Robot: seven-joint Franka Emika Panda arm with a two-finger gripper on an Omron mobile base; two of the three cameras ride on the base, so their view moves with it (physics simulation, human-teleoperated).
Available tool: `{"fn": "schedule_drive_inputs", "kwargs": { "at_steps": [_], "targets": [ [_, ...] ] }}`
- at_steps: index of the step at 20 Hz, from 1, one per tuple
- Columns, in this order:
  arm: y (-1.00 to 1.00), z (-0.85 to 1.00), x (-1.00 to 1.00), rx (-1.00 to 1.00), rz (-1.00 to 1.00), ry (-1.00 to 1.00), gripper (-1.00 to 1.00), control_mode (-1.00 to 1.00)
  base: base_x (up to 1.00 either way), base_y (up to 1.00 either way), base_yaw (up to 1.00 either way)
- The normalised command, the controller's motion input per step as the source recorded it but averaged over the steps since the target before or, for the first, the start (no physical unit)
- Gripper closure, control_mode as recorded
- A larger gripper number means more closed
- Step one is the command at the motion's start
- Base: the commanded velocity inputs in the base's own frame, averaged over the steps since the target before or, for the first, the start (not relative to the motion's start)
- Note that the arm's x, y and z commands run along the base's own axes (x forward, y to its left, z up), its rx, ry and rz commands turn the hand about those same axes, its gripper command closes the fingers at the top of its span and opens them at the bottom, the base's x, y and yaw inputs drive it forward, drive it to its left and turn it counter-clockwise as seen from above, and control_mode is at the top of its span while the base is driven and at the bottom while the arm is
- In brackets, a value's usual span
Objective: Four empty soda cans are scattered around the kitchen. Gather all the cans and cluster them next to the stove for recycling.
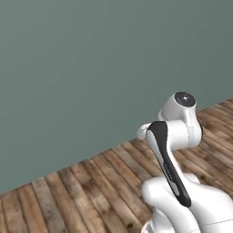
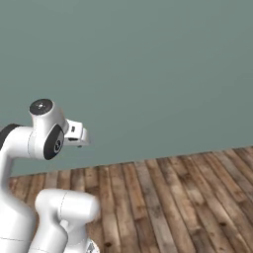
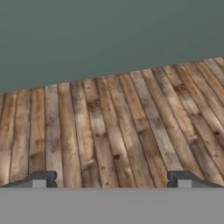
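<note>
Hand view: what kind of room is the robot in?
Probably an indoor room, though which sort cannot be told from here. A plain flat teal wall meets a worn wood plank floor, and the open two-finger gripper points at bare boards. No furniture or cans appear.

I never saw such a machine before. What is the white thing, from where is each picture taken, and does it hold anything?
The white thing is a robot arm on a driving base. Two pictures come from cameras on that base, behind the arm to its left and right. The third comes from a camera on the hand, looking along the gripper; its two dark fingertips stand wide apart, open, with nothing between them. All three show a wood plank floor meeting a teal wall.
</note>
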Motion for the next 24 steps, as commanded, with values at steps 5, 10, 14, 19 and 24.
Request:
{"fn": "schedule_drive_inputs", "kwargs": {
  "at_steps": [5,10,14,19,24],
  "targets": [
    [0.00,0.00,0.00,0.00,0.00,0.00,-1.00,1.00,0.22,0.15,-0.43],
    [0.00,0.00,0.00,0.00,0.00,0.00,-1.00,1.00,0.00,0.01,-0.50],
    [0.00,0.00,0.00,0.00,0.00,0.00,-1.00,1.00,0.00,0.01,-0.50],
    [0.00,0.00,0.00,0.00,0.00,0.00,-1.00,1.00,0.00,0.01,-0.50],
    [0.00,0.00,0.00,0.00,0.00,0.00,-1.00,1.00,0.13,-0.05,-0.41]
  ]
}}
